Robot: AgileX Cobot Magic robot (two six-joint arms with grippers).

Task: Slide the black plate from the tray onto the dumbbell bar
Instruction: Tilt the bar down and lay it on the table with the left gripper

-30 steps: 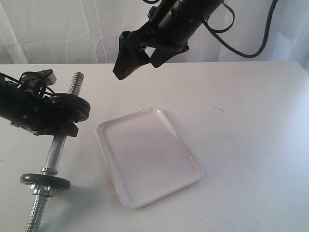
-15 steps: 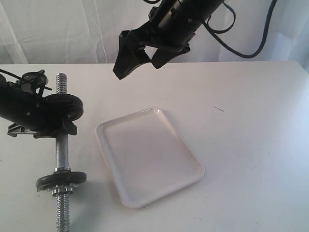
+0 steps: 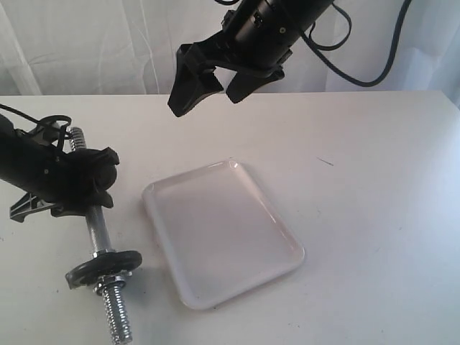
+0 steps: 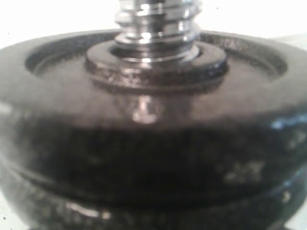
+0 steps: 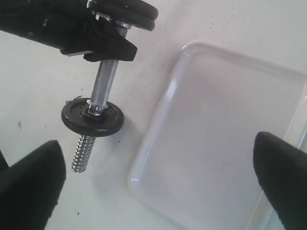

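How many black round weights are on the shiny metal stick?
3, I think. One black disc sits on the dumbbell bar, near one threaded end. Two more discs look stacked together at its other end, partly hidden, so that count is unsure.

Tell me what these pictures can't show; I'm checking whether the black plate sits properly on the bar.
Left wrist view: the round glossy black weight plate fills the blurred frame, hiding the grip of the left hand.
Exterior view: plate and black hand merge on the long chrome dumbbell bar.
Right wrist view: the top edge crops the plate.
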